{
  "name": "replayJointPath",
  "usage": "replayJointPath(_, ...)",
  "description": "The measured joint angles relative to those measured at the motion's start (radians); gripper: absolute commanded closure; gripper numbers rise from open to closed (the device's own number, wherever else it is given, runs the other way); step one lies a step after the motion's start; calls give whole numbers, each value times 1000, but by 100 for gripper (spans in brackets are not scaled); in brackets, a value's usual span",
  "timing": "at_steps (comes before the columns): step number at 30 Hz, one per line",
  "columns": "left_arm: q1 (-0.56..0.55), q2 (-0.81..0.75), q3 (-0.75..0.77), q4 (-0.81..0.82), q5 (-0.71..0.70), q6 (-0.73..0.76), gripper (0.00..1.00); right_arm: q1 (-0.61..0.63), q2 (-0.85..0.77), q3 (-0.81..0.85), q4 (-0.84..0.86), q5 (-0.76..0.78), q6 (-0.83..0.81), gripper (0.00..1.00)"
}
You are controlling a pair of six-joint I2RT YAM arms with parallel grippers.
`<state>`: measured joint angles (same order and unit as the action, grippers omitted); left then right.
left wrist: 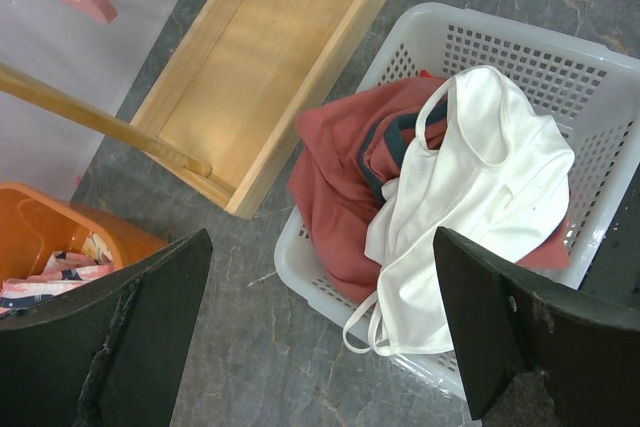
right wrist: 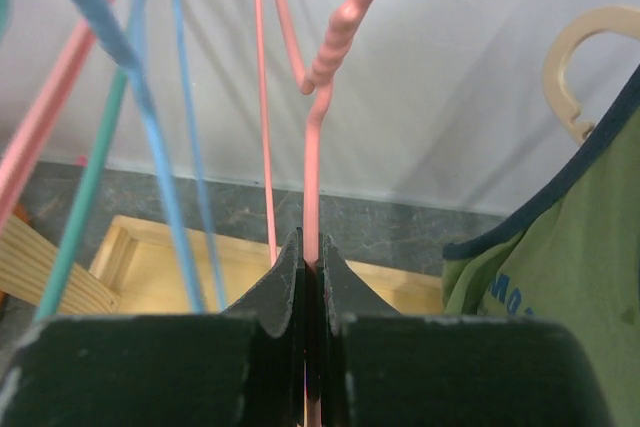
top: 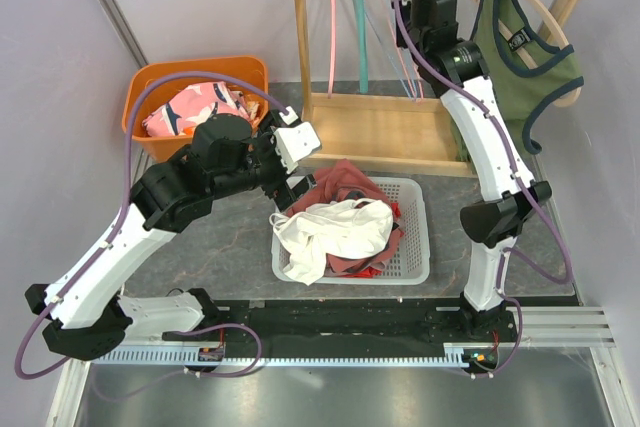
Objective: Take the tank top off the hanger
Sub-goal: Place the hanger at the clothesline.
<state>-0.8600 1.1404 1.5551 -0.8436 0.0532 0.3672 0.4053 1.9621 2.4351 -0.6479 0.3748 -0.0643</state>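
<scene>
Up at the wooden rack (top: 380,132): R gripper (right wrist: 310,247) pinched tight on a thin pink hanger (right wrist: 312,167); green tank top (top: 520,57) hangs just to its right on a beige hanger (top: 548,19).
Tank top is soft olive cloth w/ dark navy trim; its lettering is cut off in the wrist view. Its hanger is thick, smooth and curved. More thin hangers (top: 358,37), pink, teal and blue, crowd the R fingers. L gripper (left wrist: 322,247) hovers wide open, holding nothing, over a white perforated plastic basket (left wrist: 500,57) heaped w/ a white top (left wrist: 480,197) on a rust-red garment (left wrist: 330,187). Orange bin (top: 200,72) w/ patterned cloth sits left of the rack. Table (top: 220,247) is grey and mottled.
</scene>
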Motion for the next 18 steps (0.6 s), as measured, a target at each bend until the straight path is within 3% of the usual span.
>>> replayJointPath(7,0,3,0,0,0,0,1,-8,-29,-108,76,21,-4,100)
replayJointPath(9,0,3,2,0,0,0,0,-8,-55,-143,85,23,-4,76)
replayJointPath(13,0,4,7,0,0,0,1,-8,-127,-223,76,19,13,61)
replayJointPath(14,0,4,9,0,0,0,1,-8,-145,-240,68,14,14,51)
replayJointPath(18,1,4,11,0,0,-1,2,-9,-237,-294,35,-16,37,24)
